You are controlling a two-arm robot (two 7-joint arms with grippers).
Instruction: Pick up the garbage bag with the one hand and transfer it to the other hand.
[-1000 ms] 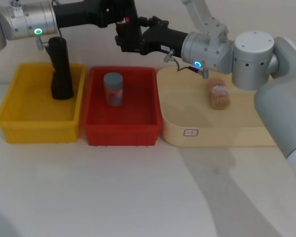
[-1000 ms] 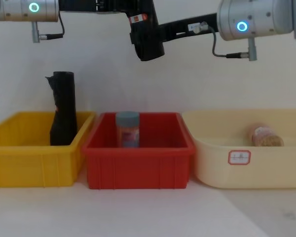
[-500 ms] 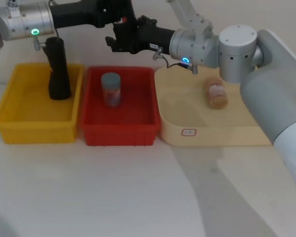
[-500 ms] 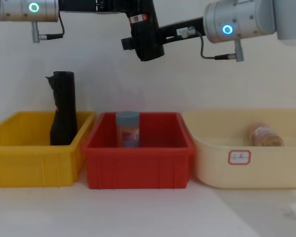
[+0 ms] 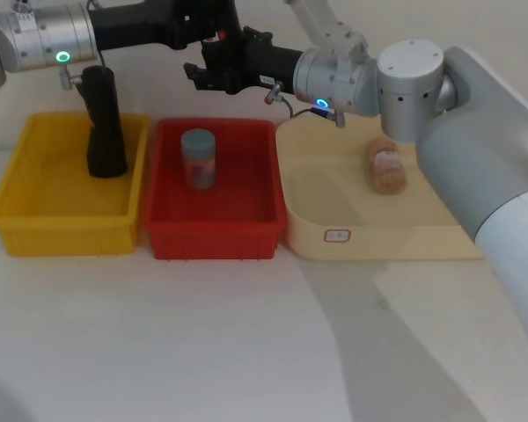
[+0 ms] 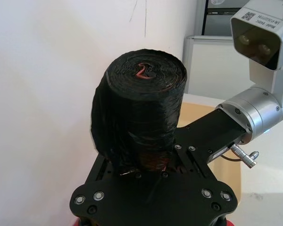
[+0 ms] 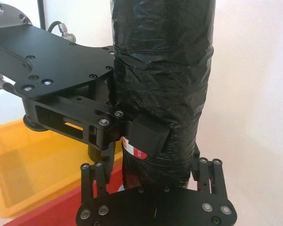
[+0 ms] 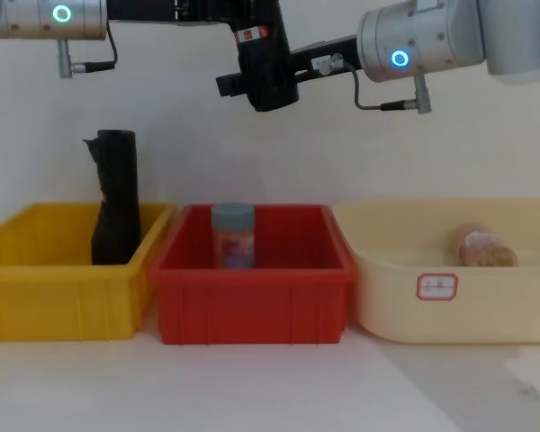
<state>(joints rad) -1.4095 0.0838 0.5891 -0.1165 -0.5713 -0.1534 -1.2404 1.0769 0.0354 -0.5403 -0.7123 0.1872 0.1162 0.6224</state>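
handover step, mid-air above red plastic bin (image 8: 252, 270). thick black plastic garbage bag roll (image 8: 265, 67) clamped in green-ringed left gripper (image 5: 213, 40). blue-ringed right gripper (image 7: 153, 176) spread wide, fingers flanking roll's lower end, not yet closed. next by my guess: right closes firmly, then left lets go.

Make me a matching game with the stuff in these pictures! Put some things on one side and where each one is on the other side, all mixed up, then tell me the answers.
Things:
1. garbage bag
2. slim black roll
3. jar with a grey lid
4. brown packet

Places:
A. standing in the red bin
B. lying in the cream tray
C. held up in the air by the left tool, with the right tool around its lower end
D. standing in the yellow bin

Pairs: 1-C, 2-D, 3-A, 4-B
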